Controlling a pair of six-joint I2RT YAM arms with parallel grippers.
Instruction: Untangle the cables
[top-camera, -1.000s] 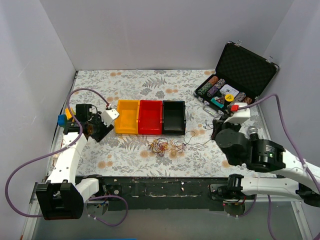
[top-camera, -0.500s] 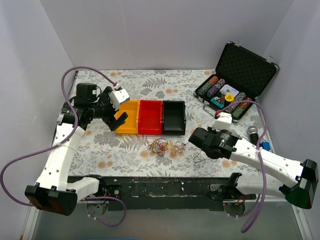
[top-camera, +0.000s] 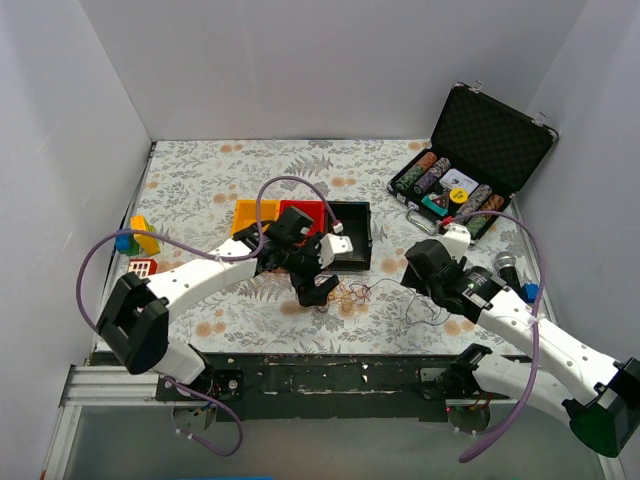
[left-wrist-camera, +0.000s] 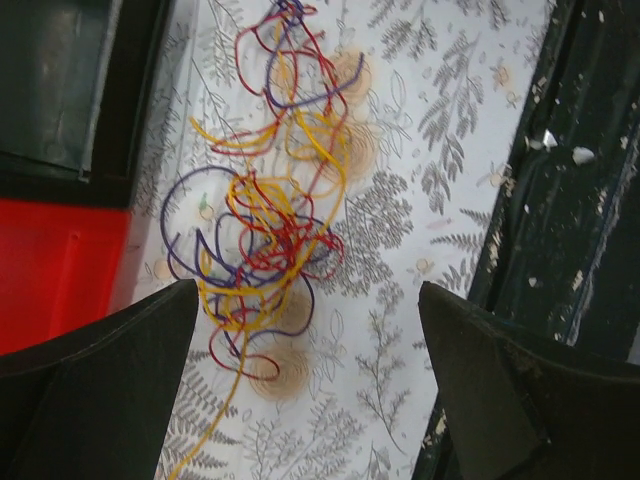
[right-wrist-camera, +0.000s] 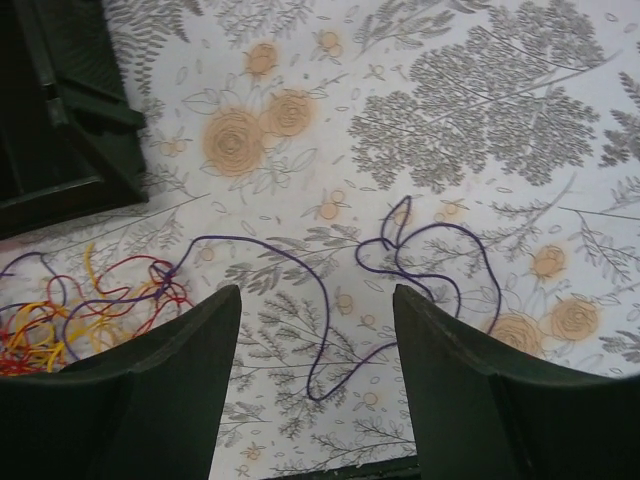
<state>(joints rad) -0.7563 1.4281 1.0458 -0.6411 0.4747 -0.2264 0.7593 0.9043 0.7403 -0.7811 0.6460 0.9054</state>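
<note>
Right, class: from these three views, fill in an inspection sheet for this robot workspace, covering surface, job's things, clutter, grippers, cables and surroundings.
Surface: grey floral-print table cover, lying flat.
Job's things: tangled clump of thin orange-yellow, red and dark purple wires beside the bins; one loose purple strand trails away from it.
Clutter: yellow plastic bin, red plastic bin and black plastic bin in a row; open black case of poker chips; coloured toy blocks at the left edge.
Grippers: left gripper open above the clump; right gripper open above the loose strand; neither holds anything.
Cables: lilac arm hoses loop above the table.
Surroundings: plain white walls; dark chipped front rail.
</note>
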